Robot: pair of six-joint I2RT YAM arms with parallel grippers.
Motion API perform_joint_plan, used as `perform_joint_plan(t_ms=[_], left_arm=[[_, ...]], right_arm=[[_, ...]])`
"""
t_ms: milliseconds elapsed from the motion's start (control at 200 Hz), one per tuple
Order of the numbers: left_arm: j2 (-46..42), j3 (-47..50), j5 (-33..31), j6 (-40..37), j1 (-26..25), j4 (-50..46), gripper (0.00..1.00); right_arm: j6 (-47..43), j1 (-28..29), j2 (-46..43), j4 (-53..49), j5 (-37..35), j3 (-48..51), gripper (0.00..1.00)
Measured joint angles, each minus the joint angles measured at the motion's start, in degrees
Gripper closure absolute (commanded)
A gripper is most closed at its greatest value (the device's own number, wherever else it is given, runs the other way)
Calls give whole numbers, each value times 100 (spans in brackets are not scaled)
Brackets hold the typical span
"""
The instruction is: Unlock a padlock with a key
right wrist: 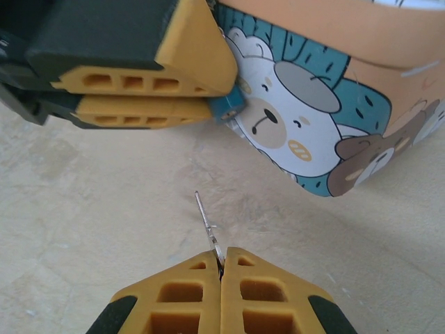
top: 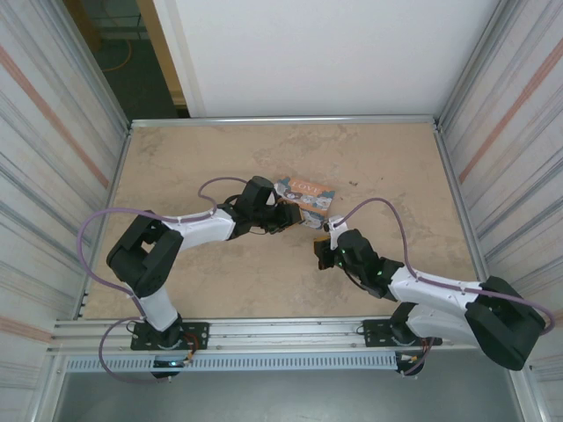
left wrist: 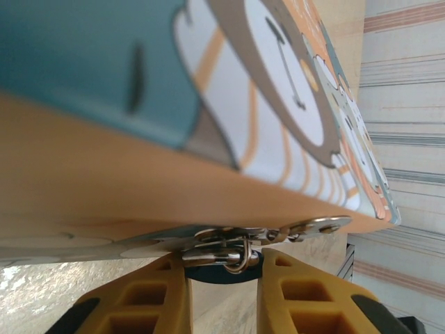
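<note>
Grips the padlock (right wrist: 228, 108) with the left gripper (top: 297, 218): yellow fingers (right wrist: 139, 111) closed flat on the tiny blue body, with just its end poking out past their tips at 3 o'clock. From the left wrist, at 6 o'clock: dark blue body wedged between the two pads, thin silvery shackle (left wrist: 233, 256) hooked through the metal hasp (left wrist: 313, 226) on the lower edge of the box (left wrist: 139, 69).

Pinches the key (right wrist: 208, 223) with the right gripper (right wrist: 221, 261), jaws pressed together on its lower end, thin blade pointing up toward 11 o'clock. Apart from the padlock, with a stretch of bare table (right wrist: 69, 209) between key tip and blue body; padlock at roughly 12 o'clock from the key tip.

From above: box a little toward 12 o'clock from the table's middle, left gripper touching it at its 8 o'clock side, right gripper near its 5 o'clock corner, close but not touching. On the box side facing the right wrist, cartoon bears on teal and orange.
</note>
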State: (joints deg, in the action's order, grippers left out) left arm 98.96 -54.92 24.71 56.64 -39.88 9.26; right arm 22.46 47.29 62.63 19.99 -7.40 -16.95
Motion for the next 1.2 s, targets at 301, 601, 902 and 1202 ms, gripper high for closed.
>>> perform_joint_plan(t_ms=[301, 601, 902, 1202], left_arm=[[-2, 0, 81, 24, 0, 20, 76], [-83, 20, 83, 26, 0, -9, 76], [-138, 20, 83, 26, 0, -11, 76], [-138, 20, 83, 24, 0, -55, 76]], right_arm=[[-363, 0, 782, 693, -251, 11, 100], [-516, -4, 1285, 1292, -332, 2, 100], [-516, -50, 1526, 1810, -328, 2, 100], [-516, -201, 1534, 2041, -306, 2, 100]])
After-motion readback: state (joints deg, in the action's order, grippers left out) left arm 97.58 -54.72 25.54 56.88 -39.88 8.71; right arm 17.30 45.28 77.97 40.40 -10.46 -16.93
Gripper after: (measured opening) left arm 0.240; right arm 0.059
